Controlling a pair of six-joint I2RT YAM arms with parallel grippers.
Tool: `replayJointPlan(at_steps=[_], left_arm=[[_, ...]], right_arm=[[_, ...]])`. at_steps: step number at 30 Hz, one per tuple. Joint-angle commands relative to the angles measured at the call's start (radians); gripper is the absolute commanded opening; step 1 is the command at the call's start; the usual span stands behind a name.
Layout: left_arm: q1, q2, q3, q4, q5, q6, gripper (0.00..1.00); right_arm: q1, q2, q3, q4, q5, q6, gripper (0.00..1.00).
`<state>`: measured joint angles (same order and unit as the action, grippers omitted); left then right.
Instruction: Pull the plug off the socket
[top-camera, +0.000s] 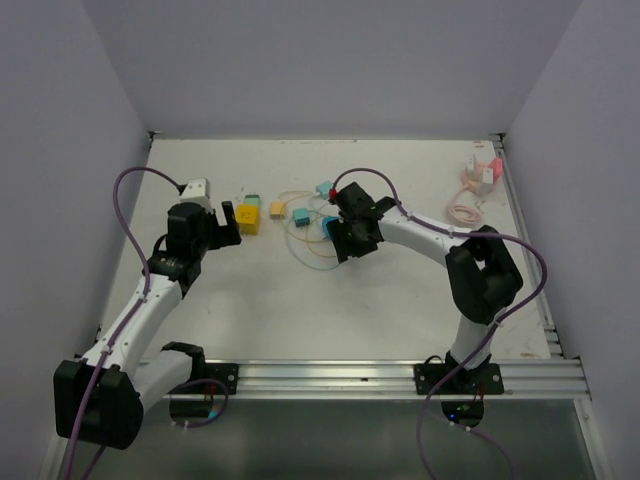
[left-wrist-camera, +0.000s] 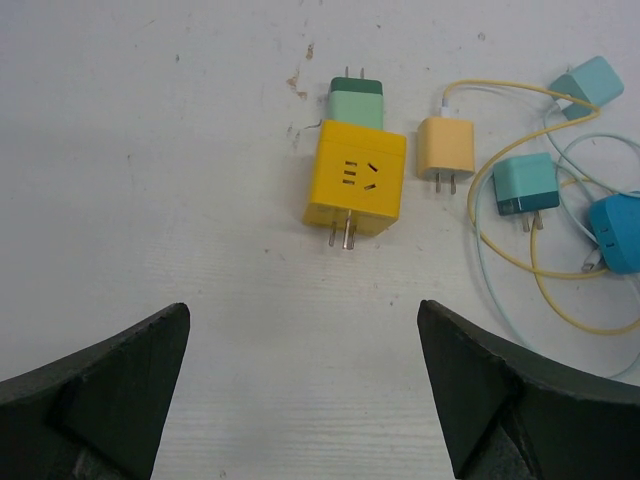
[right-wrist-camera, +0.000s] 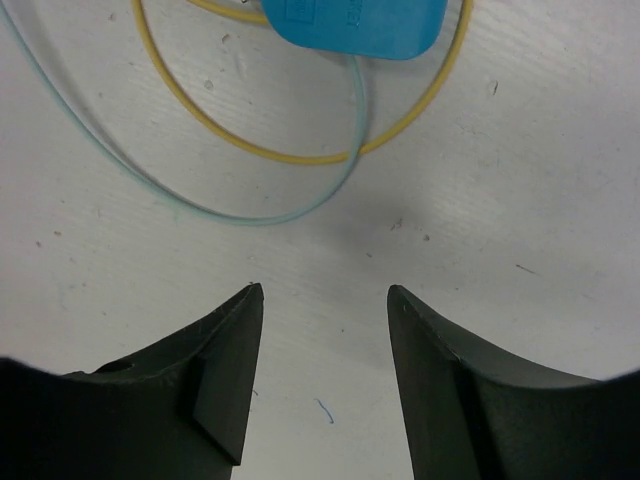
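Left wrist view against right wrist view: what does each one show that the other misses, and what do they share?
Only the left wrist view shows the yellow socket cube with the green plug joined to its far side, the orange charger, the teal charger and the open left end effector. Only the right wrist view shows the right end effector, jaws apart with nothing between them. Both show the blue charger, the yellow cable and the pale blue cable on the white table.
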<state>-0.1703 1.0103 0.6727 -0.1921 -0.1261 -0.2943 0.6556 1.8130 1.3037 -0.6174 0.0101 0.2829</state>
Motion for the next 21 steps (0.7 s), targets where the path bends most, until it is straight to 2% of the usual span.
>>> replayJointPlan(at_steps=[1, 14, 21], left_arm=[[0.008, -0.016, 0.007, 0.059, -0.018, 0.020, 0.99], [0.006, -0.036, 0.004, 0.065, -0.017, 0.021, 0.98], [0.005, -0.039, 0.001, 0.068, -0.017, 0.021, 0.98]], right_arm=[[-0.001, 0.011, -0.007, 0.045, 0.027, -0.010, 0.56], [-0.001, 0.256, 0.112, 0.116, 0.054, -0.005, 0.44], [-0.001, 0.415, 0.339, 0.122, 0.060, 0.012, 0.42]])
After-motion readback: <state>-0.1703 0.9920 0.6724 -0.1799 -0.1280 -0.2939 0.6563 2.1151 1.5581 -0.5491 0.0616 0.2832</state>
